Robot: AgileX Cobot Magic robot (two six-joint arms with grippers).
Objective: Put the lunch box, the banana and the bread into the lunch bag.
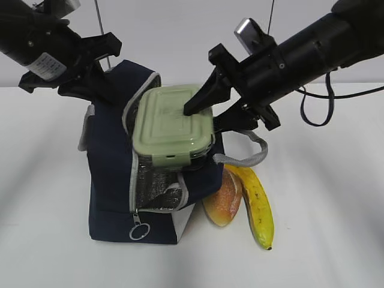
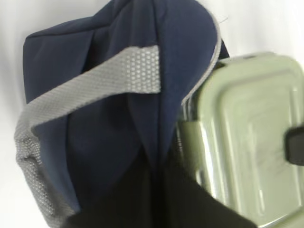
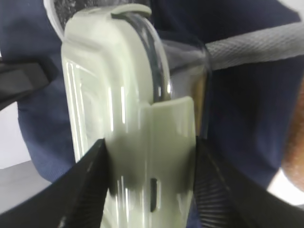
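The navy lunch bag (image 1: 111, 180) stands upright with its zipped flap open and silver lining showing. My right gripper (image 1: 207, 117) is shut on the lunch box (image 1: 171, 123), which has a sage-green lid and sits tilted in the bag's mouth. In the right wrist view the fingers (image 3: 85, 190) clamp the lunch box (image 3: 142, 118) on both sides. My left gripper (image 1: 99, 81) pinches the bag's top fabric behind the opening. The left wrist view shows the bag (image 2: 109, 123) and the lunch box (image 2: 251, 137). The bread (image 1: 223, 197) and the banana (image 1: 258, 204) lie on the table right of the bag.
The bag's grey handles (image 1: 249, 157) hang beside the opening, one also in the left wrist view (image 2: 95, 80). The zipper's ring pull (image 1: 139, 231) hangs at the bag's front bottom. A white table (image 1: 336, 228) lies around.
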